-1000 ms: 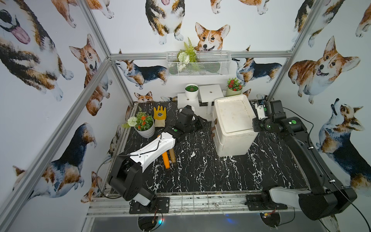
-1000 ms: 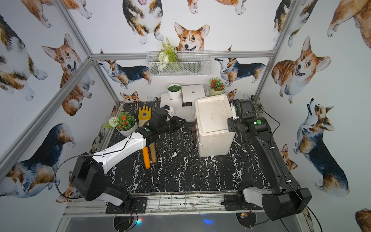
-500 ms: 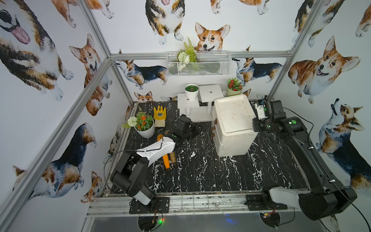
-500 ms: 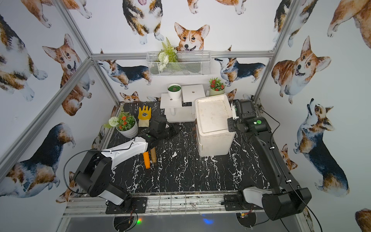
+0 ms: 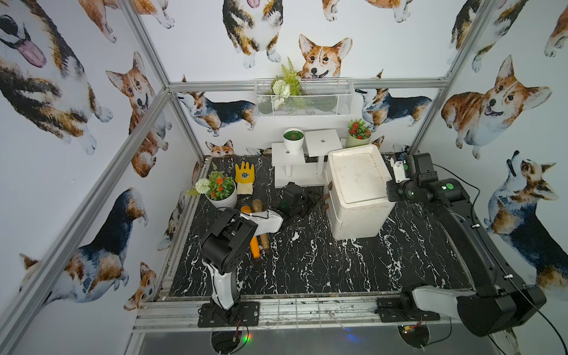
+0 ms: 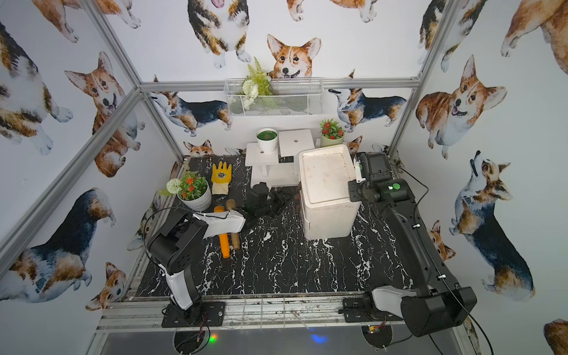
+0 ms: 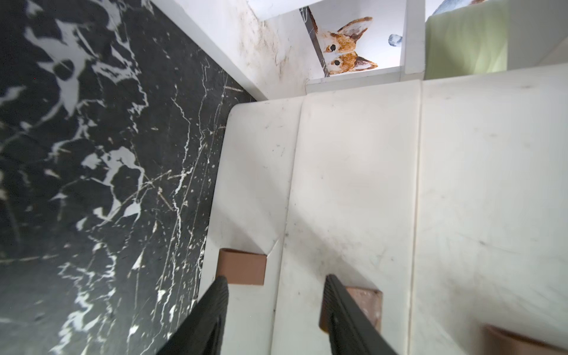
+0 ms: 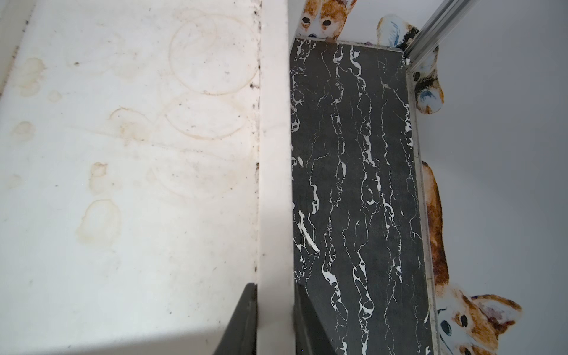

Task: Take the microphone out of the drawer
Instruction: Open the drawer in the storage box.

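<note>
The left tool (image 7: 275, 295) is gaping empty at the drawer handles (image 7: 242, 266), the orange microphone (image 5: 254, 246) lying behind it under its arm, while the right tool (image 8: 274, 290) is clamping the drawer unit (image 8: 275, 153) by its rim.

No text, number or brand is being shown legibly in any view. A dark emblem is being carried on the back of the yellow glove (image 5: 244, 177), but it is too small to be read. Round green stickers (image 5: 449, 186) and a small white mark are being borne by the right arm (image 5: 461, 224); no letters can be made out on them.
</note>
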You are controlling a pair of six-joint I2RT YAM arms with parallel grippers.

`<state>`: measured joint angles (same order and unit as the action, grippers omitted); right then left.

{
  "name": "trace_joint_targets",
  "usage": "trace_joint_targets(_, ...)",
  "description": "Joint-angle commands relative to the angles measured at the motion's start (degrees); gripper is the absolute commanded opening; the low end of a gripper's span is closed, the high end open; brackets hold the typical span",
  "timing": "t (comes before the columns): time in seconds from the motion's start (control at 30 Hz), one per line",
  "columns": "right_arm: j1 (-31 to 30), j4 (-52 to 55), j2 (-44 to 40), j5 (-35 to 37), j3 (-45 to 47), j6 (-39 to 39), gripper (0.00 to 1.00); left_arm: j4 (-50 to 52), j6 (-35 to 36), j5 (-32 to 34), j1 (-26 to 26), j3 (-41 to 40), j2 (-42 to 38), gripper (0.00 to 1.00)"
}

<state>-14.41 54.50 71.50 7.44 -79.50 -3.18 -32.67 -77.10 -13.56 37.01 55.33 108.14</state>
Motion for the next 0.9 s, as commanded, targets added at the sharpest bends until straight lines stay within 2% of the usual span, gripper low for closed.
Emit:
trace_joint_targets(0.0, -0.6, 5.6, 1.0, -6.1, 1.2, 1.6, 0.2, -10.0, -5.2, 0.9, 0.5, -0.8, 1.8, 0.54)
trace_joint_targets(0.33, -0.7, 5.6, 0.9, -6.0, 1.2, 1.6, 0.2, -22.5, -12.1, 5.0, 0.9, -4.6, 4.4, 0.53)
trace_joint_targets(0.5, -0.8, 5.6, 1.0, -5.9, 1.3, 1.6, 0.2, -29.1, -15.9, 5.4, 1.8, -3.5, 8.0, 0.53)
trace_joint_targets(0.87, -1.0, 5.6, 1.1, -5.4, 1.5, 1.7, 0.2, -30.5, -16.0, 6.0, 2.6, -3.4, 7.3, 0.52)
